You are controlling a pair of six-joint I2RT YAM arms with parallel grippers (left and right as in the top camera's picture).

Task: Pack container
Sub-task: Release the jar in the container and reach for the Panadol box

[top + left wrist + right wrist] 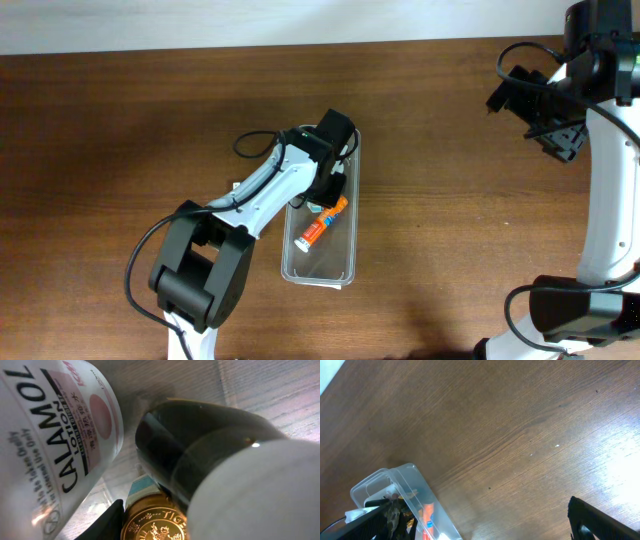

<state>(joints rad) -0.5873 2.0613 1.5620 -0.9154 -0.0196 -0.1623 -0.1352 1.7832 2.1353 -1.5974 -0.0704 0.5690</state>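
Close in: calamine lotion bottle [55, 445] and gold-lidded jar [152, 522] crowd dark finger [200, 445] of left gripper [328, 185]; clenched or released, you cannot tell. It sits low in far end of container [351, 215], mid-table, orange tube [320, 225] alongside. Far right: right gripper [558, 135] aloft, spread, empty. Risk: hasty withdrawal snags bottle, drags container askew.

Container [320, 270]: long clear plastic bin with rounded corners and a raised rim.
Pose: upright, open top, long axis running away from me.
Where: mid-table [450, 200] on dark wood, toward my left side.
Inside: an orange-and-white tube [320, 225] lies slanted near the middle.
Hidden: far end, under my left arm [270, 185].
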